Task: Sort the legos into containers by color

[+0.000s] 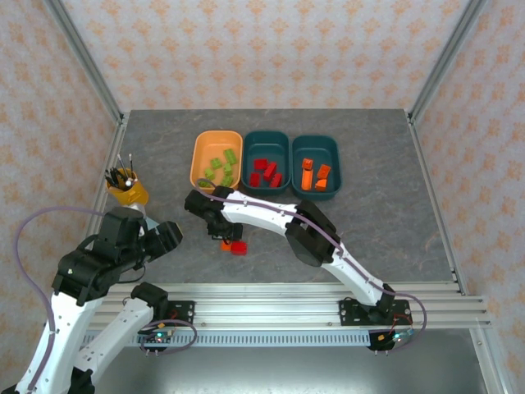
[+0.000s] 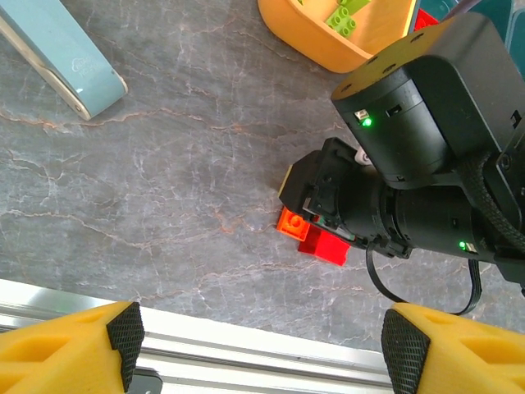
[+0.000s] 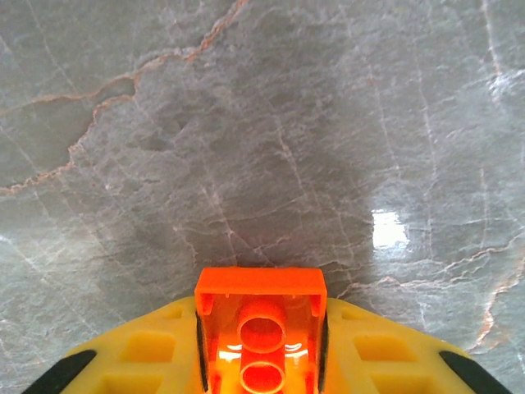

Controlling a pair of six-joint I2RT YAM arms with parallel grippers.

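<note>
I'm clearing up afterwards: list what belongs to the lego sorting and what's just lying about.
Belongs: light orange tray with green bricks; middle teal tray with red bricks; right teal tray with orange bricks; orange brick in the right hand; red brick on the table.
Lying about: yellow cup of tools.

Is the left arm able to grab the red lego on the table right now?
Probably not yet. The red lego sits right beside the orange lego clamped in the right gripper, so that arm crowds it. The left gripper is open, off to the side.
</note>
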